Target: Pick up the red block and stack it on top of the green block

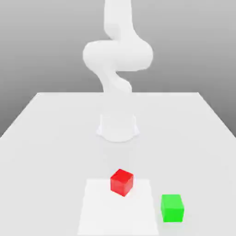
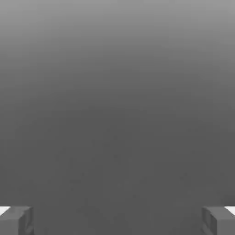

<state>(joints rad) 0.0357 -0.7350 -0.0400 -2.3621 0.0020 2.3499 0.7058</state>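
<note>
A smooth, pale tabletop [image 1: 55,156] stretches out before a plain grey backdrop [image 1: 175,55]. Toward the near edge lies a brighter white patch [image 1: 115,214] bearing the red block [image 1: 121,182]; the green block [image 1: 172,208] sits just beside it, to the exterior view's right. The gripper [image 2: 117,221] stands wide apart, empty.

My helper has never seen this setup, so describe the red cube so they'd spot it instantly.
On the big pale table, find the bright white patch in front of the arm's base. At that patch's far edge sits the red cube, turned cornerwise. Its color sets it apart from the green cube, off the patch toward the exterior view's right.
</note>
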